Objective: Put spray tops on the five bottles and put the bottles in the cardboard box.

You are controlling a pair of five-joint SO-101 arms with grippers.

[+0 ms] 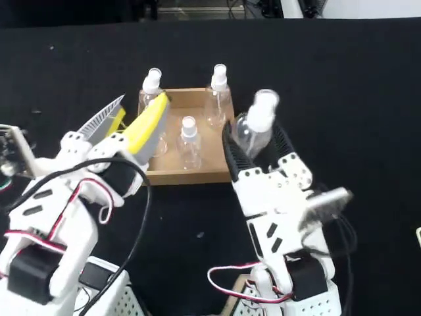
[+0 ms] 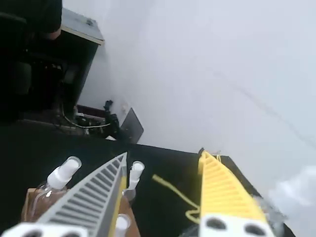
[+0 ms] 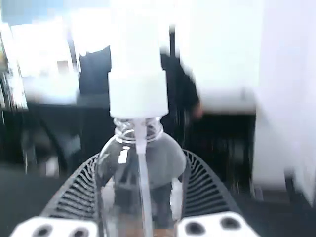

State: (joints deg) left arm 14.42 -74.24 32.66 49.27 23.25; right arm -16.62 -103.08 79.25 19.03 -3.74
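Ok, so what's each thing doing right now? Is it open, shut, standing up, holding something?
Left gripper: open, empty, above the box's left side.
Right gripper: shut on a bottle.
Held bottle: spray top on, lifted beside the box.
Cardboard box: open on top, four bottles seen inside, one partly hidden.
Back left bottle: upright, top on.
Back right bottle: upright, top on.
Front bottle: upright, top on.

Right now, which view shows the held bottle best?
The right wrist view: the bottle sits close up in the right gripper, its spray top on the neck. The high view shows it whole, by the box. In the left wrist view a pale blur at the edge may be it.
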